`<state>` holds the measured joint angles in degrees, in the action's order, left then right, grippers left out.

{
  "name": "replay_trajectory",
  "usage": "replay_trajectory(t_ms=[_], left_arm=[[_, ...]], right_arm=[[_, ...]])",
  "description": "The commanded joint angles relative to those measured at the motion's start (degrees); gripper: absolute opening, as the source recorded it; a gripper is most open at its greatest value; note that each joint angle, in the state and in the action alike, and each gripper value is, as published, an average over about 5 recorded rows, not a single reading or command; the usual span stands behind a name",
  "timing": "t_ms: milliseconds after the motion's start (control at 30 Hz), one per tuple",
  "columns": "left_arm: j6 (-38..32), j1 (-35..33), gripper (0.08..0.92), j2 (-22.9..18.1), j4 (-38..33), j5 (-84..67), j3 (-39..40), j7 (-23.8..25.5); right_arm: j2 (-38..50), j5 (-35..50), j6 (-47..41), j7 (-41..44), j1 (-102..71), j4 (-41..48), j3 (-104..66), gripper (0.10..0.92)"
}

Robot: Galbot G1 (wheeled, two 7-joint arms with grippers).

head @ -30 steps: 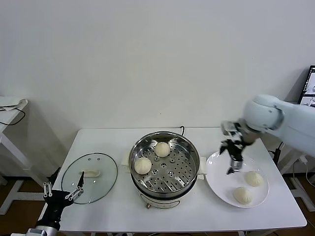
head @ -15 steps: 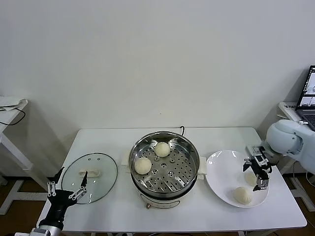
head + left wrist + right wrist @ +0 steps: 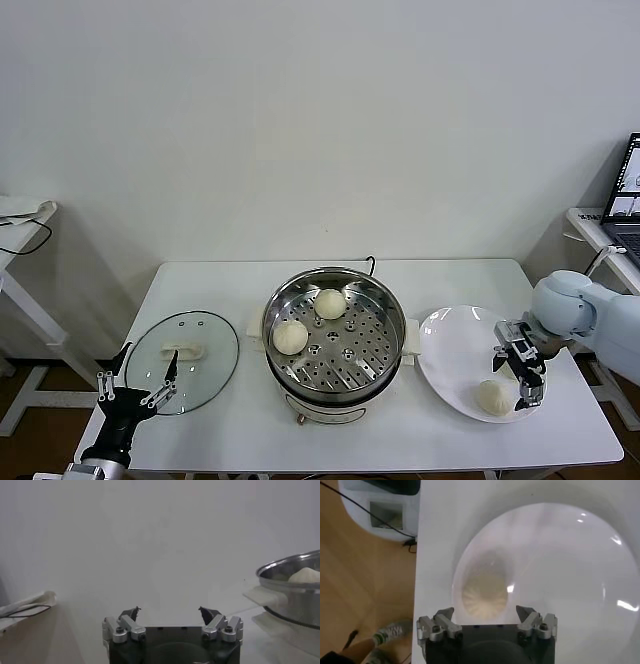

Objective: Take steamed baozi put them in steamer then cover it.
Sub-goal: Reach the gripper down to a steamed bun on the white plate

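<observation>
**Hovering over the plate: right gripper above a bun, 2 buns in the steamer**

Showing the steamer [image 3: 334, 340] at the middle of a white table [image 3: 240, 430], uncovered, perforated tray exposed. Inside the steamer, 2 steamed baozi: 1 toward the far rim [image 3: 330, 303], 1 toward the rim nearest the cover [image 3: 290, 337], apart from each other. On the side of the steamer toward the robot's left, lying flat on the table: the cover [image 3: 183, 361], clear glass, white handle up, just beside the steamer's white side handle. On the opposite side of the steamer, close to its other handle: a white plate [image 3: 450, 360]. On the plate, 1 bun in plain sight [image 3: 493, 397], at the part far from the steamer and near the table's front edge. Directly past that bun, still farther from the steamer: right gripper [image 3: 524, 372], fingers spread apart, nothing between them, positioned over the plate. In the right wrist view, right gripper [image 3: 486, 621] with jaws wide, the same bun [image 3: 485, 591] on the plate directly beneath the gap. Beyond the cover, off the table's front corner and well apart from the steamer: left gripper [image 3: 133, 385], fingers parted, empty, idle. In the left wrist view, left gripper [image 3: 171, 622] open, steamer rim and 1 bun at the edge.
</observation>
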<state>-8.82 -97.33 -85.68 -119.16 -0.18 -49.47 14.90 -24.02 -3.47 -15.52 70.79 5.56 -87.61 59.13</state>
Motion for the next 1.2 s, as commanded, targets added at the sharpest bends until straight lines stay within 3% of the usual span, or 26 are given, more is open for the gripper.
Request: replay_trajectory(t_ms=[33, 667, 933, 1200], left_arm=[[0.07, 0.2, 0.823, 0.05, 0.57, 0.11, 0.16, 0.01], [-0.01, 0.77, 0.823, -0.01, 1.31, 0.19, 0.24, 0.03], [-0.12, 0.68, 0.823, -0.05, 1.1, 0.29, 0.37, 0.04], [-0.02, 0.64, 0.823, -0.03, 0.54, 0.29, 0.34, 0.01]], right_arm=[[-2.35, -1.45, 0.79, -0.62, -3.71, 1.99, -1.87, 0.823], [-3.97, -2.9, 0.85, -0.1, -6.24, 3.31, -3.41, 0.82], [-4.21, -3.43, 0.95, -0.14, -6.23, 3.56, -3.69, 0.649], [-3.32, -2.66, 1.14, 0.06, -4.91, 2.95, -4.07, 0.621]])
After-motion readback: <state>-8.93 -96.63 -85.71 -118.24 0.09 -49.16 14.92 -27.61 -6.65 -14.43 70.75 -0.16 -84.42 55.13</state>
